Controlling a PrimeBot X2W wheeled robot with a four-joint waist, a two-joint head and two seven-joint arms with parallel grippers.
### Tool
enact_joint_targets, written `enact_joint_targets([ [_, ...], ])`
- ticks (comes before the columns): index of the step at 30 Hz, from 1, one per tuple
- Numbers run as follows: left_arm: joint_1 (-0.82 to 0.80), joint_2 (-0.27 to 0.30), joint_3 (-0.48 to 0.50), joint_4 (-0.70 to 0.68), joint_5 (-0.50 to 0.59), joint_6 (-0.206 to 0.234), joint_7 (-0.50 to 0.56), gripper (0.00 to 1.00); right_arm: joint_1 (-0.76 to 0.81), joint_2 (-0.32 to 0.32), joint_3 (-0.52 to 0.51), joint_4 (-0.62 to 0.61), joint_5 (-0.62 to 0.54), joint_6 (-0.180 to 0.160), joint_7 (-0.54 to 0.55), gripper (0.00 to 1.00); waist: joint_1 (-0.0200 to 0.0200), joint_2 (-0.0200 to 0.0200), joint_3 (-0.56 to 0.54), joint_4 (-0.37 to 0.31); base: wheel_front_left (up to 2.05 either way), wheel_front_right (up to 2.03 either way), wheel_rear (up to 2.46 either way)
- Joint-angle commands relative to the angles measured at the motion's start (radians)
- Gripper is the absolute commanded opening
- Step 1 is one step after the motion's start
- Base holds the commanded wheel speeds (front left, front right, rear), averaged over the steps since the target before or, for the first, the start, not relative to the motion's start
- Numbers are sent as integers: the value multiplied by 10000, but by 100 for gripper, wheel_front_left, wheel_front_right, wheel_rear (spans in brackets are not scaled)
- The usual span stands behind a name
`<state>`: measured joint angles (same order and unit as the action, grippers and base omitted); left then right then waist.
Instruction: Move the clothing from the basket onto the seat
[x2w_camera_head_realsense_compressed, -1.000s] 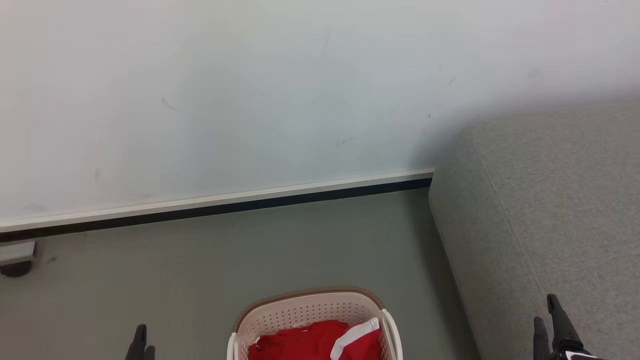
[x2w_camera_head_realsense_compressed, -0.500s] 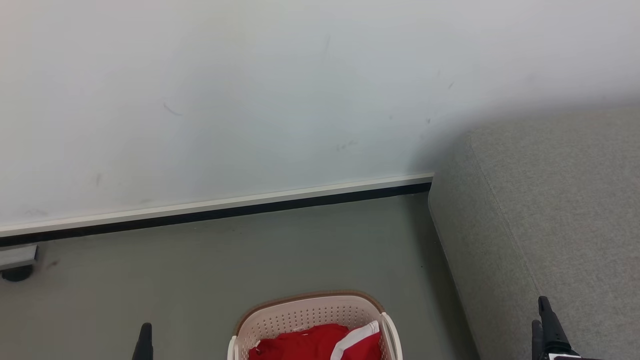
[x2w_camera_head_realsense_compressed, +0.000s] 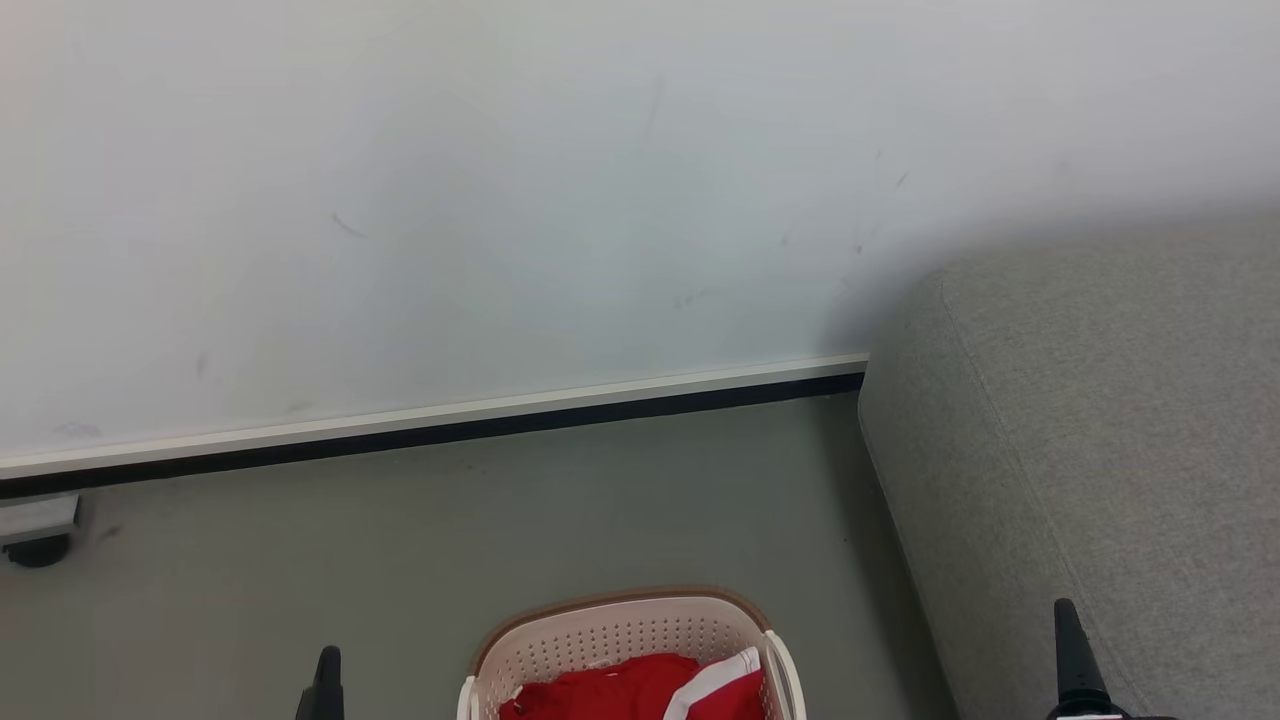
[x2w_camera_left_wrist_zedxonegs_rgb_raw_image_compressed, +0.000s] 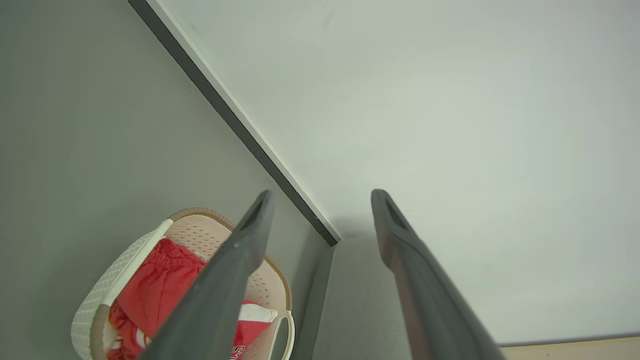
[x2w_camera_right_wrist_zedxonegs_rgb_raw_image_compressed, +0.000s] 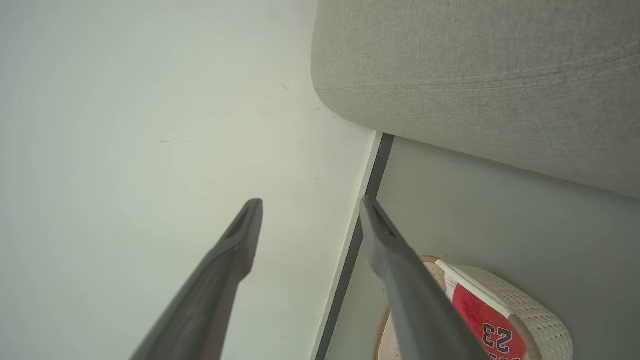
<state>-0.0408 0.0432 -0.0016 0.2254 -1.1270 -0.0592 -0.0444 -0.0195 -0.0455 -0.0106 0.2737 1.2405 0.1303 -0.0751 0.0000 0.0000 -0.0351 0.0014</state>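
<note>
Clothing (x2w_camera_left_wrist_zedxonegs_rgb_raw_image_compressed: 155, 285) lay in the laundry basket (x2w_camera_left_wrist_zedxonegs_rgb_raw_image_compressed: 102, 292) beside the spread, empty left fingers (x2w_camera_left_wrist_zedxonegs_rgb_raw_image_compressed: 425, 290); the right fingers (x2w_camera_right_wrist_zedxonegs_rgb_raw_image_compressed: 220, 270), likewise spread and empty, pointed at the wall (x2w_camera_right_wrist_zedxonegs_rgb_raw_image_compressed: 150, 125) beside the sofa cushion (x2w_camera_right_wrist_zedxonegs_rgb_raw_image_compressed: 475, 75).

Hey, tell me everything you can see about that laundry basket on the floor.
The basket is small, cream-white plastic by its look, with perforated walls, a brown rim and a looped side handle. It stands upright on the grey floor, left of the seat and apart from it, cut off by the head view's bottom edge. Red clothing with white trim lies inside.
</note>
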Motion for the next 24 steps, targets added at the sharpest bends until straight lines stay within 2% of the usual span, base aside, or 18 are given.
enact_joint_targets([
  [1, 33, 69, -63, -147, 533, 69, -131, 100, -104, -48, 100, -60, -514, 3, -108, 100, 0, 0, -20, 12, 0, 0, 0],
  [12, 131, 74, -362, -198, 2346, 250, -475, 100, -98, -50, 403, 100, -2121, 3, -409, 100, 0, 0, -151, 48, 0, 0, 0],
  [24, 79, 81, -404, -188, 4427, 373, -854, 100, -49, -55, 697, 31, -5130, 4, -377, 100, 0, 0, -323, 70, 0, 0, 0],
])
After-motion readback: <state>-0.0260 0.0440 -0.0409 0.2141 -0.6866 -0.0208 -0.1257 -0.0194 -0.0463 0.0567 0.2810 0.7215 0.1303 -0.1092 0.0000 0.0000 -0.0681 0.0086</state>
